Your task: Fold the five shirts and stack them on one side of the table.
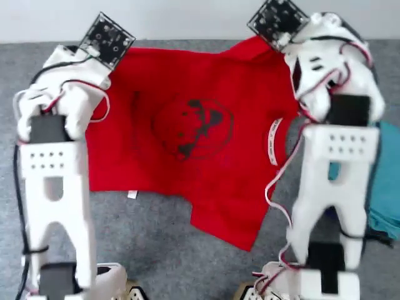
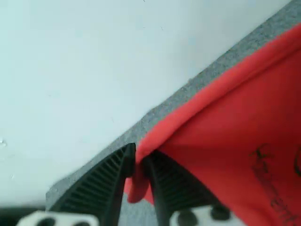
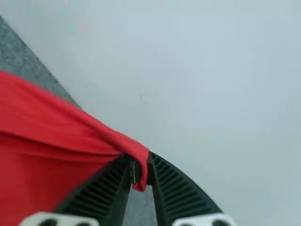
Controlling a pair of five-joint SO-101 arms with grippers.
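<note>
Red T-shirt (image 1: 187, 125) with dark chest print, spread across grey table (image 1: 156, 250), left gripper (image 2: 138, 156) pinching one far corner, right gripper (image 3: 139, 164) pinching the other, teal garment (image 1: 386, 181) alongside.

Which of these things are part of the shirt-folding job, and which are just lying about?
Job: red shirt; left fingers and right fingers, both pinching its far edge.
Lying about: grey table; white wall; teal cloth.

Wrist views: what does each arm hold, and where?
The red shirt: left gripper pinches its far hem corner, right gripper its far sleeve edge.
</note>
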